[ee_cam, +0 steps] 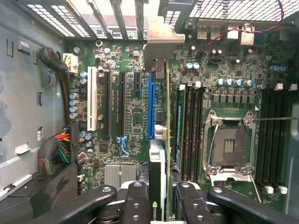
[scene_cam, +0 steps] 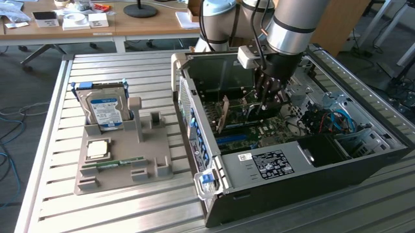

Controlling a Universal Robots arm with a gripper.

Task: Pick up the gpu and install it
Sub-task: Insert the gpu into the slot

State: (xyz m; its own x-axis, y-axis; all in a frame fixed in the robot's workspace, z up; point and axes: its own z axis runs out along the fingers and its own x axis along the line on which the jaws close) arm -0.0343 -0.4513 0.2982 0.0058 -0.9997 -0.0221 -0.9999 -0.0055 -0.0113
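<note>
My gripper [scene_cam: 267,103] reaches down into the open computer case [scene_cam: 337,167], over the motherboard. In the wrist view the gripper [ee_cam: 159,205] is shut on the gpu [ee_cam: 158,158], a thin card seen edge-on between the black fingers [ee_cam: 135,200]. The card runs from the fingers to its silver end bracket [ee_cam: 161,44] at the case's rear slots. It stands upright along the blue expansion slot [ee_cam: 150,105], right beside it. I cannot tell whether its edge is in the slot. In the exterior view the gpu's end bracket shows as a brownish upright piece left of the gripper.
A grey holder [scene_cam: 123,165] on the slatted table carries a blue-labelled hard drive [scene_cam: 107,110], a chip [scene_cam: 97,148] and a green RAM stick [scene_cam: 113,164]. Inside the case lie a white slot [ee_cam: 92,105], the open processor socket [ee_cam: 229,144] and coloured cables [ee_cam: 58,151].
</note>
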